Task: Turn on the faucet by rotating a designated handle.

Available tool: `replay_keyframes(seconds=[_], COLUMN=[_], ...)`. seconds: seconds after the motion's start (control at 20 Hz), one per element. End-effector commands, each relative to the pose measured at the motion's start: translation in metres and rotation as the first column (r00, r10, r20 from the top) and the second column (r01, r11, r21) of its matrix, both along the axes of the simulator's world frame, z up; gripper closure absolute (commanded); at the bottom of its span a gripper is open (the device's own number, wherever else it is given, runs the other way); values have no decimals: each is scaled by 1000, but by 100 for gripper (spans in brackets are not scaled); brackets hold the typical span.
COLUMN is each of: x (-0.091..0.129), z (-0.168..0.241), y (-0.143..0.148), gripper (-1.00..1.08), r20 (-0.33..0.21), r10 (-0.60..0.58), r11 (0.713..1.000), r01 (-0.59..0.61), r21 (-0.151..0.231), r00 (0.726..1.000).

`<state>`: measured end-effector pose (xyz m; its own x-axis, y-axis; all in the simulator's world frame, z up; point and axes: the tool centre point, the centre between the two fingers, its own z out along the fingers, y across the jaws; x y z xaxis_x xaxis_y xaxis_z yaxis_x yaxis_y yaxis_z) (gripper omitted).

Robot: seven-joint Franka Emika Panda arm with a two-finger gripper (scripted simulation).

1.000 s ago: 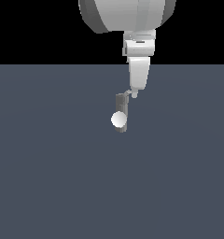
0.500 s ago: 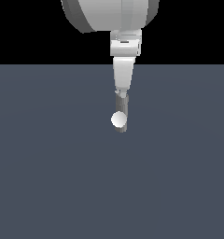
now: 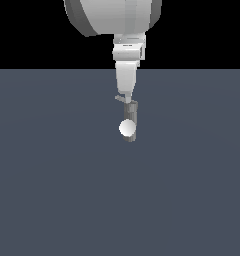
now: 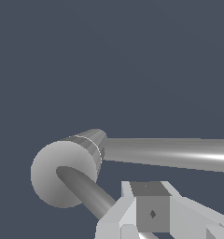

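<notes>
Exterior view: hand (image 3: 125,98) hides most of handle (image 3: 120,98).

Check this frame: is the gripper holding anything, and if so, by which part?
Cannot be told. The gripper sits at the handle on top of the faucet, but neither view shows whether its fingers close on the bar.

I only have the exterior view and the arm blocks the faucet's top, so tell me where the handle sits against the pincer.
Observer: In the wrist view the handle runs as a thin rod from the faucet's round end straight to the pincer.
Operator: Report whether it's gripped.
Observer: Cannot tell; the rod passes out of sight behind one finger, and no second finger shows clearly.
</notes>
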<state>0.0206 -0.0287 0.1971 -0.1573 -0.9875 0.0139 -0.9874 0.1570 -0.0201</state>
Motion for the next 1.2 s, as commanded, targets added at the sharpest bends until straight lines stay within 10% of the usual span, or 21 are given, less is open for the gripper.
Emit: replay_keyframes(seconds=[0.0, 0.4, 0.5, 1.15], x=[8, 25, 26, 61], z=[-9, -14, 1, -6], y=[40, 71, 15, 40], gripper=[108, 108, 108, 108], r20=[-6, -17, 2, -8], r10=[51, 69, -12, 27], r11=[999, 997, 1000, 1000], r01=[-51, -69, 12, -27], r21=[12, 16, -6, 5], r00=[999, 997, 1000, 1000])
